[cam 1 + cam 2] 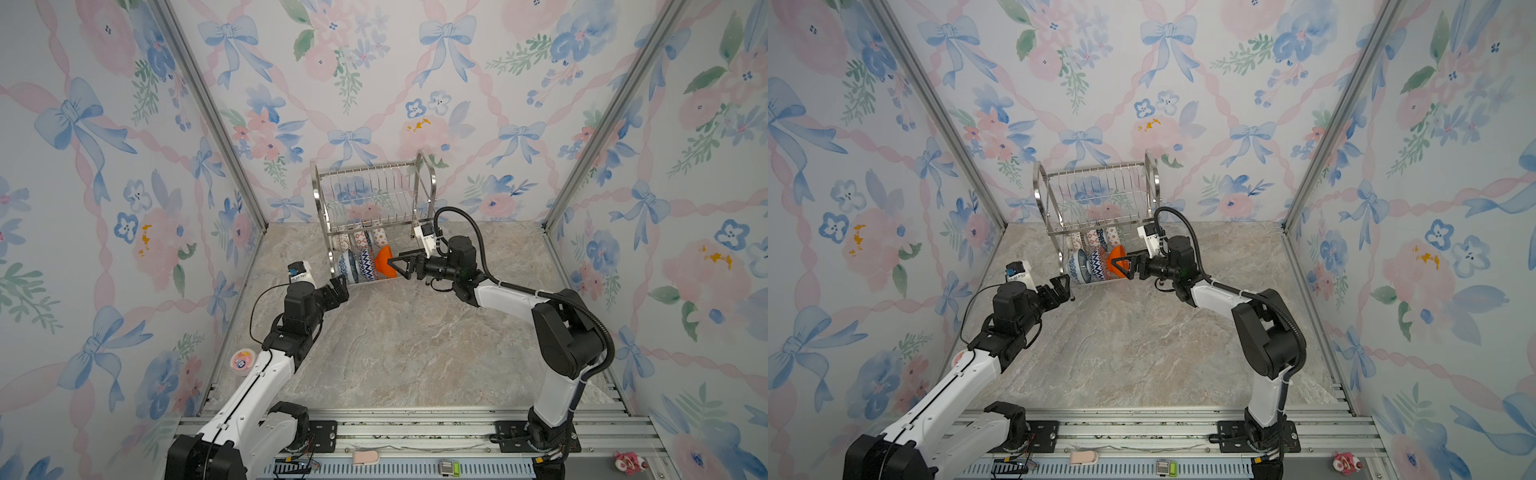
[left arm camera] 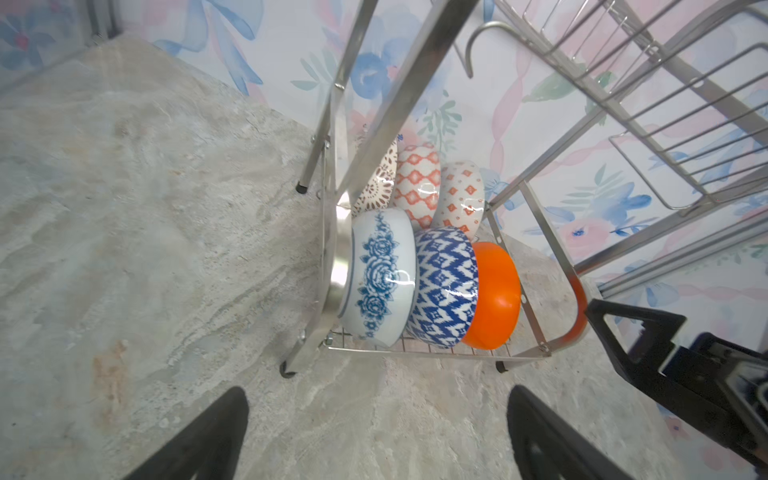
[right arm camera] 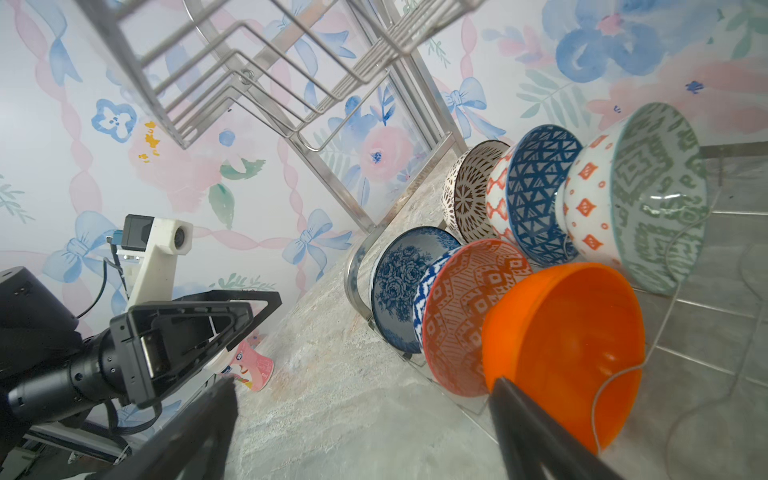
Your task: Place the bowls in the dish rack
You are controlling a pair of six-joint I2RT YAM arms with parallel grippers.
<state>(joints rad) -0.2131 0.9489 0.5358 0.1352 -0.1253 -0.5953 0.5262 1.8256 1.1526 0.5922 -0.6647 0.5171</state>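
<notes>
Currently all six bowls that we count stand on edge in the lower tier of the dish rack (image 1: 429, 178), three behind and three in front. We therefore judge the loading nearly done, and the hazards lie in the retreat. The right pincer (image 1: 398, 261) has its jaws wide apart and clamps nothing. In the right wrist view, however, one of its fingers (image 3: 523, 419) overlaps the rim of the orange bowl (image 3: 569, 340); we cannot tell whether they touch. That bowl closes the front row, leaning on the blue zigzag bowl (image 2: 444, 286), with bare rack floor on its open side. A withdrawal that sweeps sideways or lifts could hook the rim and tip the bowl flat, or pull it out over the low front rail. A knock passed along the row could also disturb the blue rose bowl (image 2: 382, 274) at the opposite end. The left pincer (image 1: 340, 287), jaws likewise apart and empty, hangs over the worktop (image 1: 395, 353) just beside the rack's front corner. A careless move there could strike a leg and shift the rack, and the glossy bowls may slide.
</notes>
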